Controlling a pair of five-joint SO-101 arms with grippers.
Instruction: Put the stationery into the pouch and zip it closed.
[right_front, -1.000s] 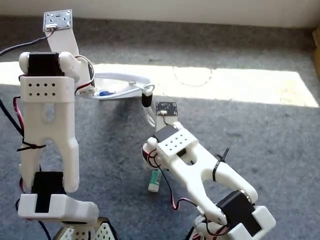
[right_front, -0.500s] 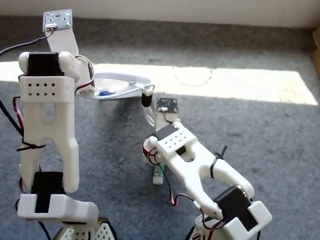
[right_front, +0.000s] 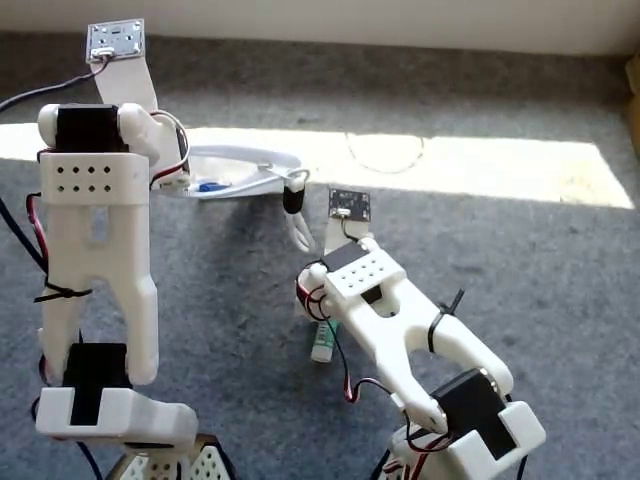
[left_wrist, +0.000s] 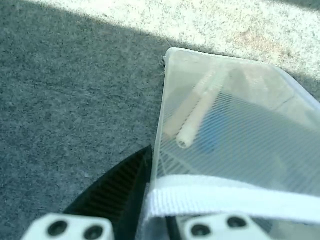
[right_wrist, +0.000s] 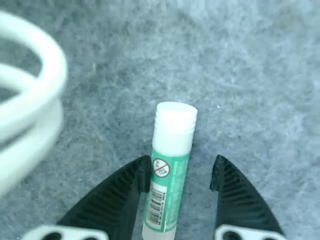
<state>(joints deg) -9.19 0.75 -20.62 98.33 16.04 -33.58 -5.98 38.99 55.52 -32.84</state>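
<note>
Light: hard daylight. High view: one sunlit band crosses the far part of the grey carpet; the near part lies in shade. Glare: the pouch sits at the band's edge, washed nearly white. Left wrist view: a shadow edge runs across the carpet, the pouch's far corner in sun. Right wrist view: soft, even shade; glue stick with faint shadow; white cable bright.

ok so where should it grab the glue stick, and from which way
Grip the glue stick on its green body, clear of the white cap, coming straight down from above. It lies flat on the carpet, a narrow round tube, so closing across its long sides should hold it. The right gripper is open astride it, lined up for that.
</note>
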